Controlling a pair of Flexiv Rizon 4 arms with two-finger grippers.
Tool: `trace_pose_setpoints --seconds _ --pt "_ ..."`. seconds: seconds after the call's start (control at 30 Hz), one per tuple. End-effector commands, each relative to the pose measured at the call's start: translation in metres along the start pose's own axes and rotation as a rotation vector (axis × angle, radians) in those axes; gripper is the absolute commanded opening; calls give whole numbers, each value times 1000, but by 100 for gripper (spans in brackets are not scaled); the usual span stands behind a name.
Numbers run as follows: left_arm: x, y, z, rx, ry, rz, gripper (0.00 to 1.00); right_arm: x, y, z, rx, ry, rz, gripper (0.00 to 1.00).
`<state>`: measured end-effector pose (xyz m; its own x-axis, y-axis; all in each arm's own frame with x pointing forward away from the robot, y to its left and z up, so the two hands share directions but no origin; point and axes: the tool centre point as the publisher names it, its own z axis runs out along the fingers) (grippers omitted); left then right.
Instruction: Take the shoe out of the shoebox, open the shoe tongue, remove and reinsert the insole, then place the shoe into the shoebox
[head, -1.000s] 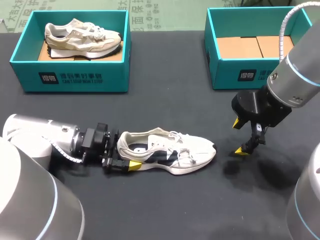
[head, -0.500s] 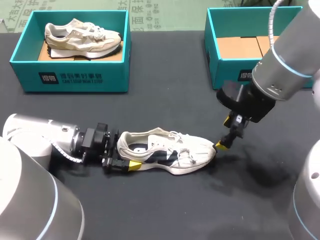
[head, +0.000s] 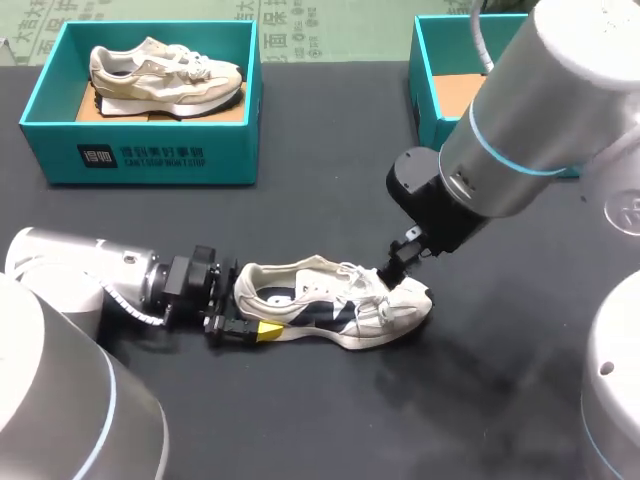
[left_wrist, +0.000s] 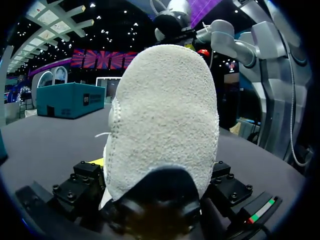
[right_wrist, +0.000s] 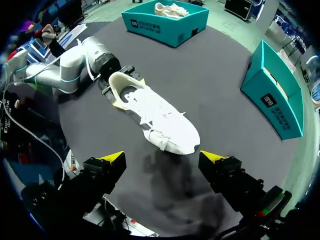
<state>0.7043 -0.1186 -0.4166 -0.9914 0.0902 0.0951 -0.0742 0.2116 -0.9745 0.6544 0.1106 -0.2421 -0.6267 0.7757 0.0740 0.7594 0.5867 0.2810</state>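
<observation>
On the black surface, the white sneaker lies with its heel clamped in the left gripper while the right gripper hangs spread wide over its toe end, where an off-centre descent could snag the laces instead of the tongue or twist it loose.

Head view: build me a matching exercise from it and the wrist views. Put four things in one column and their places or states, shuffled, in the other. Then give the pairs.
Things:
1. white shoe
2. beige shoe
3. left gripper
4. right gripper

Places or states:
A. open, by the white shoe's toe
B. lying in the left shoebox
C. lying straight on the table
D. shut on the white shoe's heel

Pairs: 1-C, 2-B, 3-D, 4-A.
</observation>
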Motion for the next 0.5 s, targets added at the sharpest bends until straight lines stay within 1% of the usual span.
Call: trace_pose_setpoints --seconds 0.03,0.13,0.23,0.27,0.3,0.33,0.37,0.5 --pt "2 1 -1 0 -3 0 0 19 9 4 11 -172 176 100" --pt "2 1 -1 0 -3 0 0 33 29 15 88 -196 344 100" --pt "2 1 -1 0 -3 0 0 40 44 17 137 -196 443 100" --pt "2 1 -1 0 -3 0 0 42 49 18 167 -204 479 100" --pt "2 1 -1 0 -3 0 0 44 54 18 163 -197 512 100" --pt "2 1 -1 0 -3 0 0 47 60 17 177 -199 507 100" --pt "2 1 -1 0 -3 0 0 48 62 16 191 -210 508 100" --pt "2 1 -1 0 -3 0 0 48 62 16 191 -210 508 100"
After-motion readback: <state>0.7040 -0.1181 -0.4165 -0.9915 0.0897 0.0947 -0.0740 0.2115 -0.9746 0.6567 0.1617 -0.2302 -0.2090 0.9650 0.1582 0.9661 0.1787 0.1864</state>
